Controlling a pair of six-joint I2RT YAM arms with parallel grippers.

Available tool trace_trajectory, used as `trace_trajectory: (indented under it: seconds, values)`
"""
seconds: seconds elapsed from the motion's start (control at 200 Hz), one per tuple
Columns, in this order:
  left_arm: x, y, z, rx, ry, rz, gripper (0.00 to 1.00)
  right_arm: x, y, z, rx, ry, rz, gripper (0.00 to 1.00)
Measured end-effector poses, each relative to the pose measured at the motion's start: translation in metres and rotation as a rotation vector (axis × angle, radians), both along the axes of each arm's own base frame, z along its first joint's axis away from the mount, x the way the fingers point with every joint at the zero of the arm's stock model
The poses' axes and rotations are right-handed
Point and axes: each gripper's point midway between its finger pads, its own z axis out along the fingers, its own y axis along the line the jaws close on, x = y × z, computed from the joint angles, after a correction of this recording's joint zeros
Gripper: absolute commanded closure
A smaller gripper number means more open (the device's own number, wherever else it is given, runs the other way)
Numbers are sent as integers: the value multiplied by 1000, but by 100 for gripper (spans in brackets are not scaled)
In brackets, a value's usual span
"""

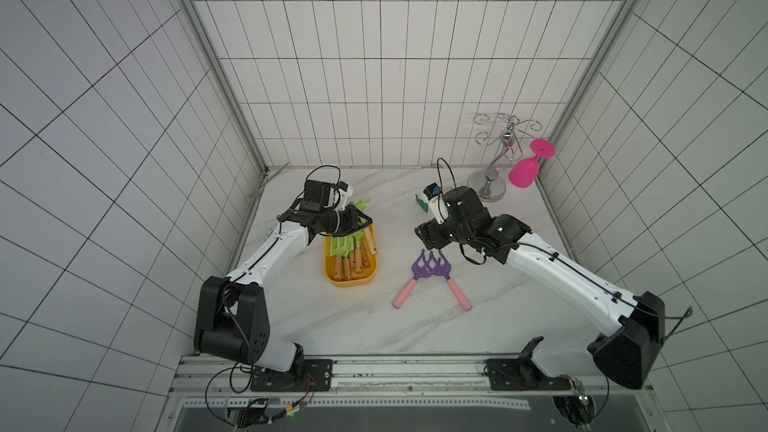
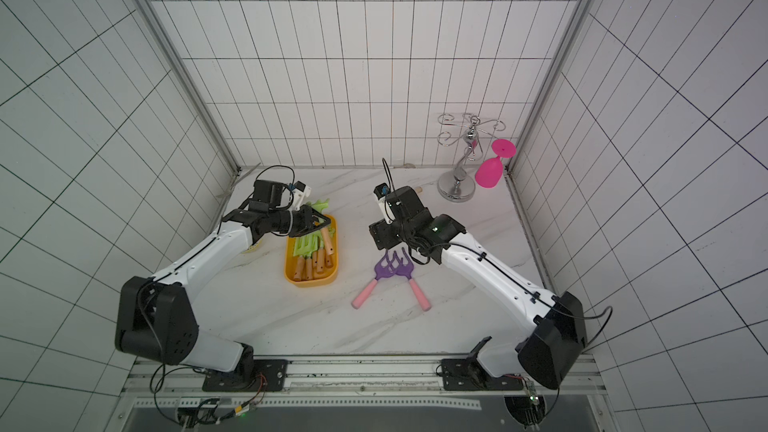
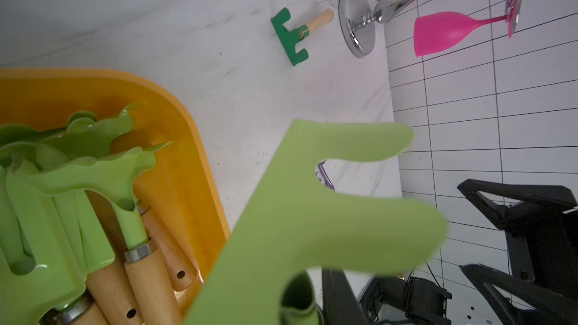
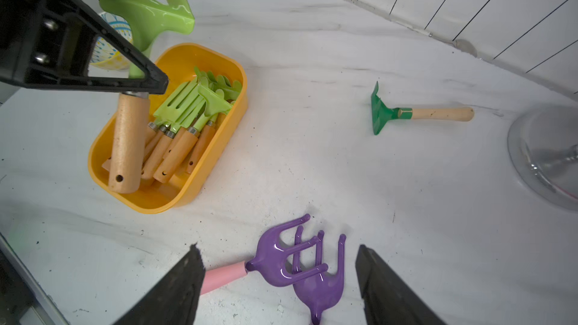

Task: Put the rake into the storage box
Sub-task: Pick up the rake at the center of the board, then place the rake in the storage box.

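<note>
Clamping the neck of the light-green rake [image 4: 129,139], the left hand [image 1: 360,223] holds it lengthwise over the storage box [image 4: 194,57], tines past the box's far end, handle slanting down toward its near end. Right hand [image 1: 424,238], beside the box, stands apart.

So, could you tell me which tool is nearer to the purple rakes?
Right. The right tool hangs open close over the purple rakes; the left tool is farther off, over the box, shut on a light green rake.
</note>
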Motion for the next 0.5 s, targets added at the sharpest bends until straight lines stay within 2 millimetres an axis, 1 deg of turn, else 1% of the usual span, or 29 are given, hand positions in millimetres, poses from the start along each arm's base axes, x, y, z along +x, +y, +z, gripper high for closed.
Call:
trace_trajectory:
  seconds: [0.075,0.18,0.4,0.5]
  values:
    - [-5,2,-18,34,43,-22,97,1,-2,-12,-21,20,-4,21]
    - [-12,7,-42,91,99,-41,97,-1,-4,-22,-38,37,-5,21]
    - [-18,22,-78,181,179,-60,97,-5,-12,-44,-69,67,-12,21]
    - [-17,25,-94,203,218,-70,97,-6,-17,-52,-83,83,-21,21]
